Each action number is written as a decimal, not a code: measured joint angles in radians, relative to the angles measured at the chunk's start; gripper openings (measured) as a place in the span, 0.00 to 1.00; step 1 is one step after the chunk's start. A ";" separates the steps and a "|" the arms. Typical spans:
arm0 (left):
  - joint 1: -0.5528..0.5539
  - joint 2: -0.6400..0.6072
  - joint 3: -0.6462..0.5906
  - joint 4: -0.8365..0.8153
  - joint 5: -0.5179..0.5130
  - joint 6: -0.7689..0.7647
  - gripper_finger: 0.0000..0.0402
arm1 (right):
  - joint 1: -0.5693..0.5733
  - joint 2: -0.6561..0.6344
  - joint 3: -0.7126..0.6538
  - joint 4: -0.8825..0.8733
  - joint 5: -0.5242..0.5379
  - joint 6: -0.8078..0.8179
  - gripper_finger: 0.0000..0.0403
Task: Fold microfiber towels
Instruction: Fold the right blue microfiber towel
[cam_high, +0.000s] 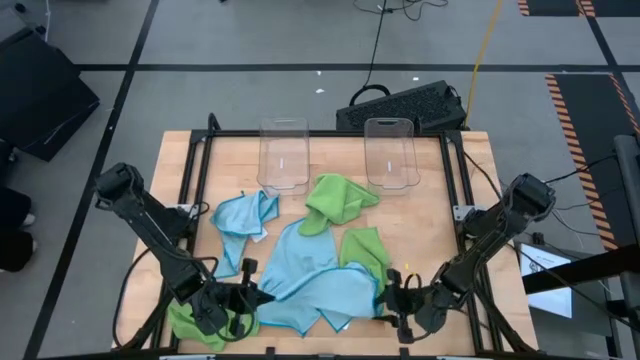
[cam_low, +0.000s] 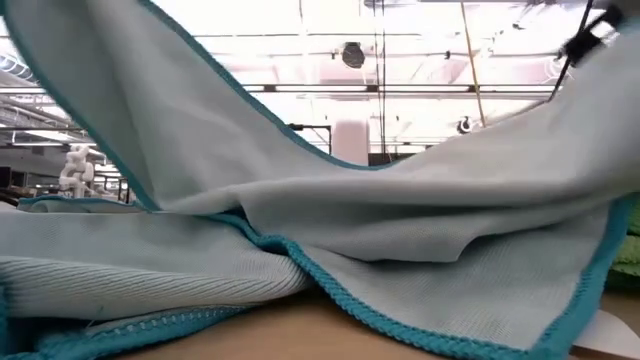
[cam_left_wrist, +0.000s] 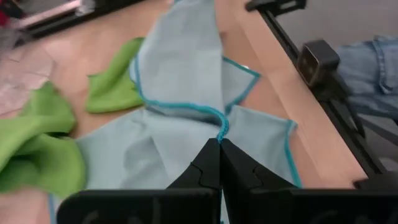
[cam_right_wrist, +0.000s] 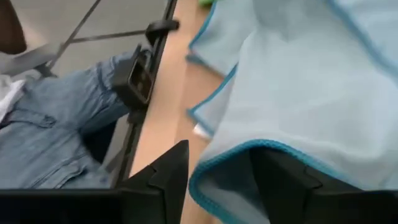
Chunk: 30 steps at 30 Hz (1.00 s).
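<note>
No towel looks folded yet. On the table (cam_high: 190, 150) lie a crumpled blue towel (cam_high: 243, 216), two rumpled green towels (cam_high: 338, 197) (cam_high: 366, 252) near the middle, another green towel (cam_high: 195, 323) bunched at the near left corner, and a large blue towel (cam_high: 315, 285) spread at the near edge, between the two arms. Two clear bins (cam_high: 285, 155) (cam_high: 390, 152) stand at the far side, and both seem empty.

The left gripper (cam_left_wrist: 219, 163) sits at the near left of the large blue towel; its jaws are pressed together on the teal hem, pinching the cloth. The right gripper (cam_right_wrist: 221, 168) is at the towel's near right; its jaws stand apart with the hem lying loose between them, so it does not appear to have hold of anything.

From the low view, part of this towel is lifted off the wood and draped over itself. I judge the work to be at the first fold of one towel, at most half made. That fold needs finishing and flattening, and every other towel remains untouched.
</note>
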 joint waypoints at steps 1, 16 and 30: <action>-0.003 0.000 -0.013 0.016 0.009 0.000 0.01 | 0.004 0.007 0.000 -0.001 -0.016 0.019 0.43; -0.027 0.000 -0.127 0.186 0.056 -0.048 0.01 | 0.021 0.017 0.000 -0.221 -0.166 0.442 0.50; -0.028 0.000 -0.136 0.224 0.083 -0.032 0.01 | 0.016 -0.044 0.000 -0.547 0.158 0.421 0.50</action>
